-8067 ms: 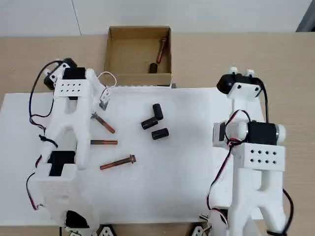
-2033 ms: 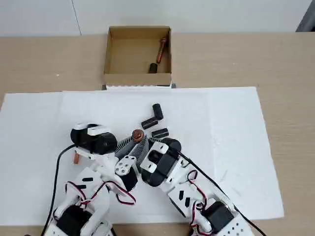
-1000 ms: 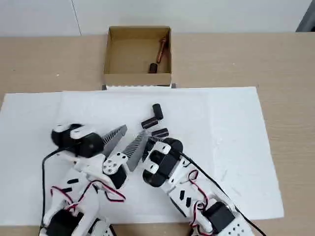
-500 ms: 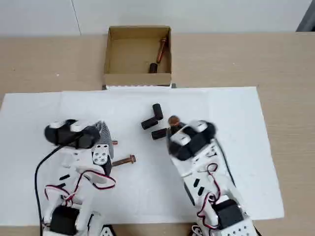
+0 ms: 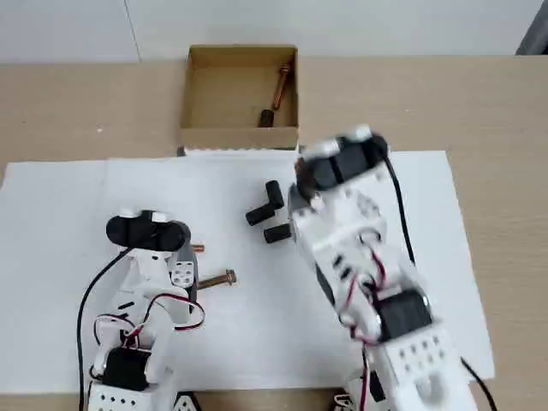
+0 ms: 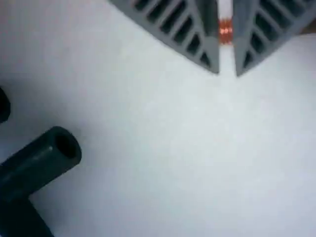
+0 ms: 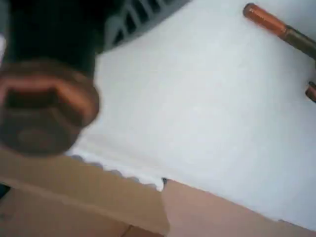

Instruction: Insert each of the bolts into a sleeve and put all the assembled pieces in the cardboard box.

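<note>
My right gripper [image 7: 74, 29] is shut on an assembled piece [image 7: 47, 106], a copper bolt head under a black sleeve. It hangs over the paper's far edge, just short of the cardboard box [image 7: 98, 197]. From above, the right arm's head [image 5: 338, 163] stands beside the box [image 5: 195, 94], which holds one sleeved bolt [image 5: 279, 87]. My left gripper [image 6: 225, 69] has its grey fingers nearly shut above a bolt's thread [image 6: 225, 30]. That bolt's tip [image 5: 198, 248] pokes out by the left arm. A second bolt [image 5: 214, 279] lies loose just nearer. Three black sleeves [image 5: 272, 212] lie mid-paper.
White paper [image 5: 428, 257] covers the wooden table [image 5: 497, 103]. A black sleeve [image 6: 44, 158] lies close to the left gripper. Loose bolts [image 7: 276, 27] show on the paper behind the right gripper. The right arm's body stretches across the paper's right half.
The right arm has swung from the sleeves up toward the box, carrying the sleeved bolt. The left gripper, open a second ago, has closed over a bolt lying on the paper.
</note>
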Robot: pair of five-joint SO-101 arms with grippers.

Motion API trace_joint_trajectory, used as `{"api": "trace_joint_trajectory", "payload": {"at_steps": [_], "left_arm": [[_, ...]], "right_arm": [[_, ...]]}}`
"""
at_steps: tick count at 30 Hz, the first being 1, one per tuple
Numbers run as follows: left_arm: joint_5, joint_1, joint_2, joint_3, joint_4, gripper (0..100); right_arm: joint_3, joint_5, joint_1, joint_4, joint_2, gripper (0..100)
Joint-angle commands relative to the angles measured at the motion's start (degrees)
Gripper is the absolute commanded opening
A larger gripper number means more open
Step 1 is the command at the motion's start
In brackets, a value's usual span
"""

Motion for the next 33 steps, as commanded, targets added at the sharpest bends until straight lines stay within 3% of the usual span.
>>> {"api": "trace_joint_trajectory", "payload": {"at_steps": [1,8,17,29,33], "left_arm": [[-0.44,-0.62,-0.62,0.48,-0.26,1],[-0.44,-0.62,-0.62,0.66,-0.7,1],[-0.44,-0.62,-0.62,0.66,-0.79,1],[-0.35,-0.62,-0.62,0.75,-0.97,1],[-0.35,-0.62,-0.62,0.75,-0.97,1]], "right_arm": [[-10.81,-0.26,1.54,-3.91,9.89,0.3],[-23.74,9.14,3.12,-11.91,29.49,0.4],[-41.14,27.08,5.32,-25.89,55.87,0.4],[-64.62,34.9,5.05,-33.54,86.73,0.9],[-71.74,34.99,5.23,-33.36,94.02,11.0]]}}
